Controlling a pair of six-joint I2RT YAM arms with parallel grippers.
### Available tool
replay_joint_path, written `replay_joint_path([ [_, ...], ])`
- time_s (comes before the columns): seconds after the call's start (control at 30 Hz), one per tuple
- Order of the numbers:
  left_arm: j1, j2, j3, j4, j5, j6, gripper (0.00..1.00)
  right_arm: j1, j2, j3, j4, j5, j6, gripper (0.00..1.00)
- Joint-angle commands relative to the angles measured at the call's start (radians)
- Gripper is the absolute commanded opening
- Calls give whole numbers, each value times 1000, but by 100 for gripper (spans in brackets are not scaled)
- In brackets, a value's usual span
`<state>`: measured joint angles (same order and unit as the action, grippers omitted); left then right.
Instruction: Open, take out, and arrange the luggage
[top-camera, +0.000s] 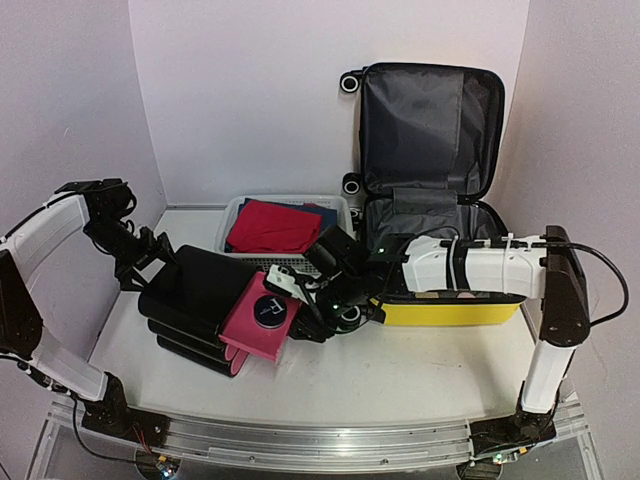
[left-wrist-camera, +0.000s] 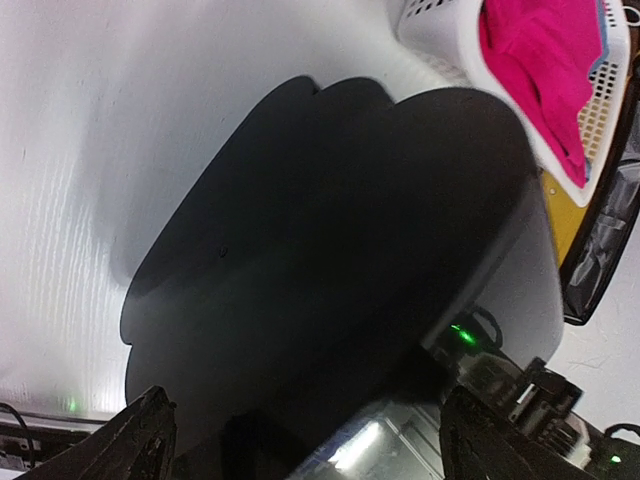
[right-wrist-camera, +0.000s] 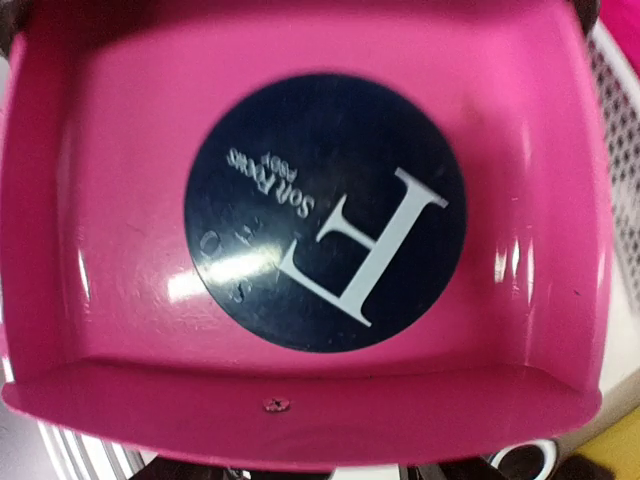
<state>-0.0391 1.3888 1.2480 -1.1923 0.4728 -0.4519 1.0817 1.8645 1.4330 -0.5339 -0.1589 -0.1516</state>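
White tabletop (top-camera: 400, 380) carried the luggage (top-camera: 450, 312) at right rear, unzipped, lid upright: opening was done. A stack of black cases (top-camera: 195, 285) lay outside it, by the basket (top-camera: 232, 212); arranging was judged outstanding. Left gripper (top-camera: 152, 252) jaws stood apart at the cases. Right gripper (top-camera: 303, 292) jaws, at the pink end (top-camera: 262, 318), were part open.

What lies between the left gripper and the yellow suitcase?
The pink-ended black cases and, behind them, the white basket separate left gripper from suitcase in the top view.
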Motion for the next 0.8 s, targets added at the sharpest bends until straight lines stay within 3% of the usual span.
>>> replay_joint_path([
  [0.0, -10, -39, -25, 41, 22, -24, 91, 0, 42, 153, 118, -74, -22, 57],
  [0.2, -19, -34, -33, 49, 36, -27, 91, -1, 204, 351, 117, -138, -15, 60],
  [0.5, -25, -35, -48, 51, 56, -28, 90, 0, 367, 561, 102, -93, 56, 70],
  [0.63, -25, -34, -41, 51, 46, -24, 89, 3, 325, 528, 94, -53, 68, 77],
  [0.77, -25, -33, -19, 50, 29, -12, 89, -13, 175, 360, 94, 1, 56, 87],
])
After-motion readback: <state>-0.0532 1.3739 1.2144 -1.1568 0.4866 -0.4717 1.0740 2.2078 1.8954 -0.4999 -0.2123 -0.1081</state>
